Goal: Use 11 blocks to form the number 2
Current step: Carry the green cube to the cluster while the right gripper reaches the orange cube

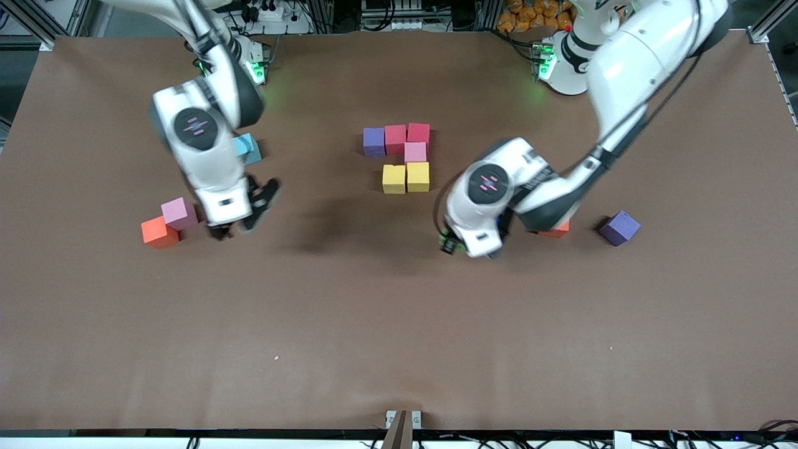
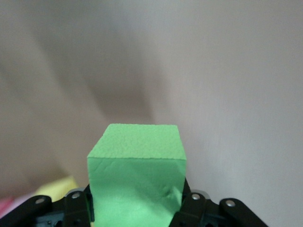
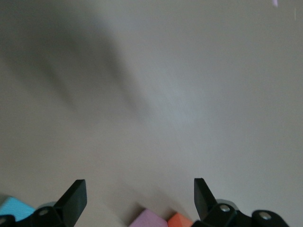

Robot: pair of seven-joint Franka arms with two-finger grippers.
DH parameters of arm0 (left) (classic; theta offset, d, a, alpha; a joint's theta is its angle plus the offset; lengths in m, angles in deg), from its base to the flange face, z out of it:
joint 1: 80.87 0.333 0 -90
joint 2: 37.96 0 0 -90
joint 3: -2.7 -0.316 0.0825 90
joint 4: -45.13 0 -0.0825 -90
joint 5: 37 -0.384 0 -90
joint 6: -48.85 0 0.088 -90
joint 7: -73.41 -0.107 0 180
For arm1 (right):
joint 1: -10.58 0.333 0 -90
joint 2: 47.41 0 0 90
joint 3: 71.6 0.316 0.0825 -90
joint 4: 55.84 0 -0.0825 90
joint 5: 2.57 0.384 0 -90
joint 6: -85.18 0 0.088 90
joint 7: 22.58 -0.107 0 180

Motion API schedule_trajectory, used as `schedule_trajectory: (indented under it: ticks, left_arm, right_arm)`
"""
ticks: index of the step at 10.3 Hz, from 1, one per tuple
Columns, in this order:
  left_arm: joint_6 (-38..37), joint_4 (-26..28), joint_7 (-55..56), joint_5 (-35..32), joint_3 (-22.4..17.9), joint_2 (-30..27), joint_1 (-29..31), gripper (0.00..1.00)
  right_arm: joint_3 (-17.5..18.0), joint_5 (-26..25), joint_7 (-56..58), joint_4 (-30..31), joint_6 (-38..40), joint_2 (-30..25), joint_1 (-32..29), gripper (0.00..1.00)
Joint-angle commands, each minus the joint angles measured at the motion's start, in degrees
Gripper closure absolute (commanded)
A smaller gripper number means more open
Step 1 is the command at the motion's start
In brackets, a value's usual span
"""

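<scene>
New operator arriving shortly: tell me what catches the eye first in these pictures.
The left gripper carries a green block over bare table. Mid-table sits a cluster of blocks: purple, two red, pink, two yellow. The right gripper, fingers open, hangs beside a pink block and an orange block.

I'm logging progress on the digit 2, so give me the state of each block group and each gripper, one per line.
left gripper: shut on the green block, in the air over bare table.
right gripper: open, empty, beside the loose pink block.
number 2: partly built, six blocks placed.
loose pink block: on the table, touching an orange block.
purple block: loose, toward the left arm's end.
</scene>
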Motion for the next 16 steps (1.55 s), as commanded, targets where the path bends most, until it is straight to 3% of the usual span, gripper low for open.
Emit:
schedule_trajectory:
  ticks: [1, 4, 6, 8, 11, 14, 16]
  left_arm:
    - [-0.3, -4.4, 8.9, 2.0, -1.6, 0.6, -7.5, 0.4]
    - [1.3, -5.2, 18.9, 2.0, -3.7, 0.6, -16.0, 0.41]
    - [2.4, -5.2, 25.0, 2.9, -4.1, 0.6, -18.3, 0.41]
    - [4.4, -5.3, 29.4, 3.3, -4.1, 0.6, -19.7, 0.41]
    - [6.6, -5.6, 35.9, 3.2, -4.2, 0.6, -21.3, 0.41]
    - [6.7, -5.5, 40.0, 3.4, -5.2, 0.6, -23.3, 0.41]
    - [6.6, -5.3, 40.8, 3.7, -5.3, 1.4, -23.8, 0.41]
  right_arm:
    - [1.4, -1.1, 5.6, 6.8, -8.8, 0.0, -13.3, 0.0]
    - [1.4, -1.1, 13.2, 6.9, -9.8, 2.3, -21.9, 0.0]
    - [1.5, -0.9, 23.0, 6.9, -9.9, 5.2, -25.6, 0.0]
    - [1.5, -1.2, 29.1, 6.5, -11.3, 5.9, -26.6, 0.0]
    - [1.5, -1.2, 52.6, 4.3, -14.4, 7.9, -26.6, 0.0]
    - [1.4, -1.0, 68.3, 4.4, -14.3, 7.9, -28.0, 0.0]
    - [1.4, -1.1, 72.0, 4.4, -14.5, 8.9, -30.1, 0.0]
